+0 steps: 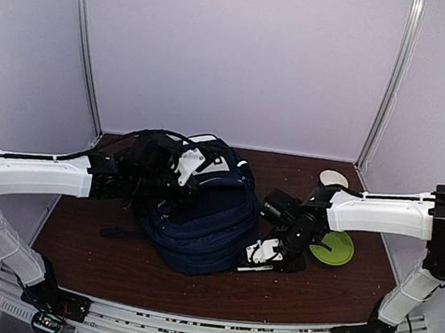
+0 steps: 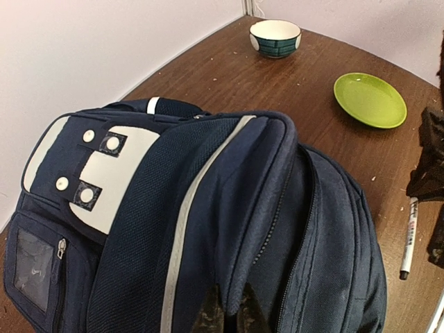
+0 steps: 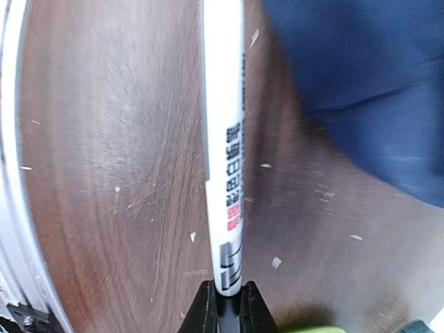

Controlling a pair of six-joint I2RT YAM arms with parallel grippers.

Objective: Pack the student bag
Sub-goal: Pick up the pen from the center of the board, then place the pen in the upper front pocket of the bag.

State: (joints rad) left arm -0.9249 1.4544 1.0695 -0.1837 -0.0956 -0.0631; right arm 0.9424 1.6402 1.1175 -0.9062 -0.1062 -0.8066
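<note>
Student bag (image 1: 198, 233) lies mid-table (image 1: 114, 259) between the two arms, its top end toward the back wall. Left pincer (image 2: 225, 316) is clenched on a fold of the bag's top flap. Right pincer (image 3: 222, 305) grasps a white marker (image 3: 222, 139) by its very end. The marker is low over the table, just beside the bag.

Risks (judgement):
- An end-hold on a long marker: it can swing or slide out on the lift.
- The left hold is a thin pinch of soft fabric. If it slips, the opening sags shut and the marker tip meets cloth.
- Green plate (image 2: 370, 99) sits near the right arm, and a wide swing could knock it.

Writing: red and black print runs along the marker barrel, too blurred to read. No brand is legible on the bag. Its white patch shows only dark squares with studs.
</note>
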